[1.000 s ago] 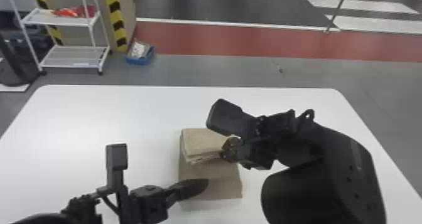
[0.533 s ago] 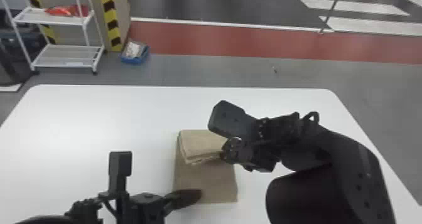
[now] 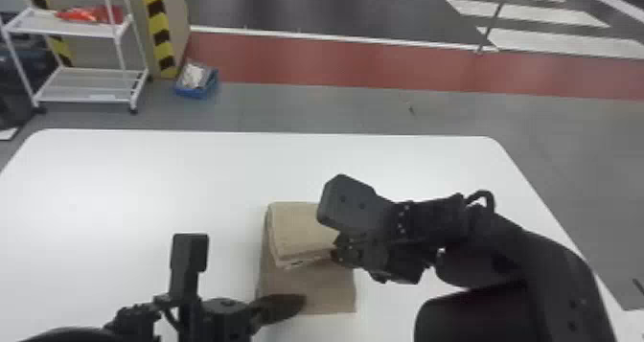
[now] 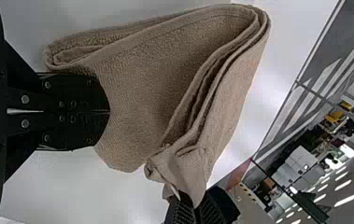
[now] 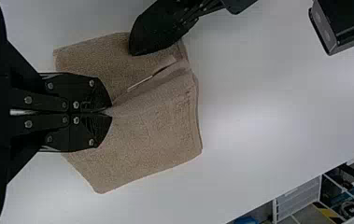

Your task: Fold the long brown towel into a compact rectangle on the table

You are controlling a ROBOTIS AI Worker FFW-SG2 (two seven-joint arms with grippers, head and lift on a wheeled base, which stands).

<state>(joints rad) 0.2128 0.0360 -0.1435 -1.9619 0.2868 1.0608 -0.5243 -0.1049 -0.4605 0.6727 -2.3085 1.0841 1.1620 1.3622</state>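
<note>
Far off beyond the towel and to its left, on the floor, I see a white rack point(image 3: 86, 85) with something red point(image 3: 91, 14) on its upper shelf. Next, also beyond the towel and to its left, come a post with yellow and black stripes point(image 3: 158, 27) and, just beside its foot, a small blue box point(image 3: 196, 92).

The white table point(image 3: 120, 188) spreads out under and around the towel. My left pincer point(image 3: 298, 302) comes in from the towel's left, its closed tips over the near part of the cloth. Its two fingers are together, with nothing that I can see between them; whether they press on the towel, I cannot tell.

The brown towel point(image 3: 304, 228) lies on the table in front of me, partly folded: a thick, layered fold sits over its far part, and a lower layer shows flat on the near side.

My right pincer point(image 3: 336, 256) reaches the towel from its right. Its fingers are closed, pinching the right end of the fold's near edge, where the cloth bunches up at the tips. Beyond the towel and well to its right, broad white stripes point(image 3: 532, 13) run across the floor.
</note>
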